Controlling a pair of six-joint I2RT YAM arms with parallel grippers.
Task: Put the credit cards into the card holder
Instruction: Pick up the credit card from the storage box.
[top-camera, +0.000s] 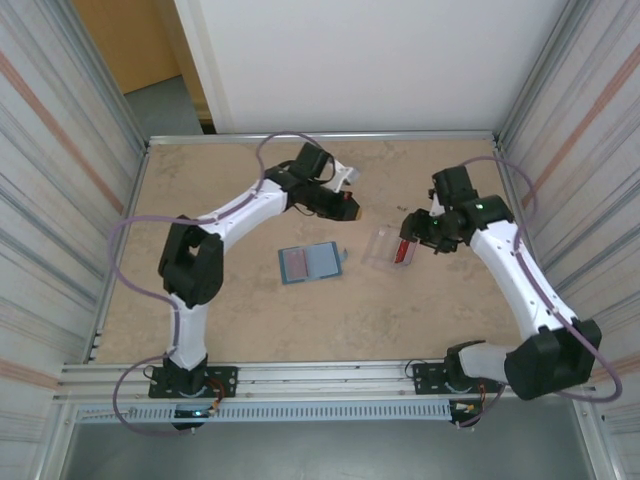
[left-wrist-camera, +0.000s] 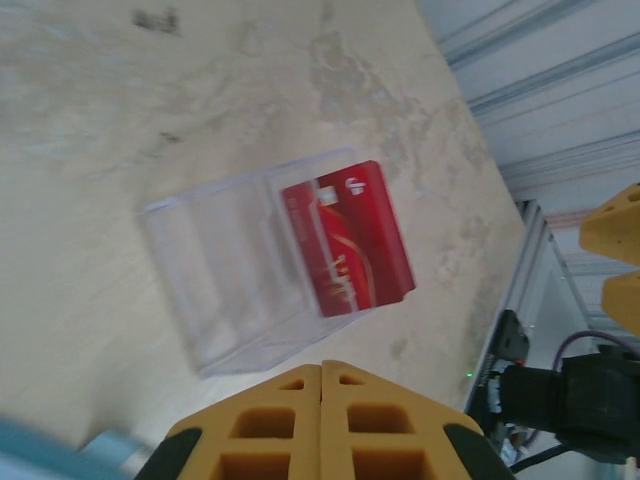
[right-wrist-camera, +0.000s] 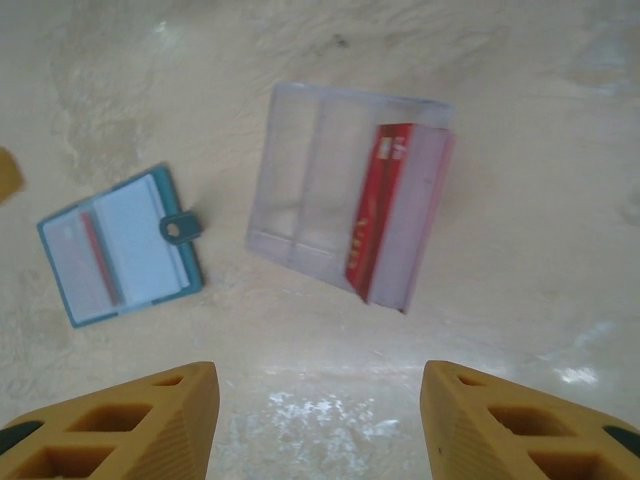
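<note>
The teal card holder (top-camera: 310, 262) lies open and flat mid-table, with a reddish card (right-wrist-camera: 98, 258) in its left pocket (right-wrist-camera: 75, 265). To its right a red credit card (top-camera: 403, 250) stands on edge in a clear plastic case (top-camera: 385, 245). My right gripper (right-wrist-camera: 315, 400) is open and empty, hovering just right of the case (right-wrist-camera: 320, 180), the red card (right-wrist-camera: 378, 210) ahead of its fingers (right-wrist-camera: 160, 420). My left gripper (left-wrist-camera: 322, 375) is shut with nothing in it, behind and to the left of the case (left-wrist-camera: 220, 280). The red card (left-wrist-camera: 345, 240) lies in front of it.
Metal-rail walls (top-camera: 120, 230) border the tan table on the left and right. A rail (top-camera: 320, 378) runs along the near edge by the arm bases. The right arm's yellow fingers (left-wrist-camera: 615, 260) show at the edge of the left wrist view.
</note>
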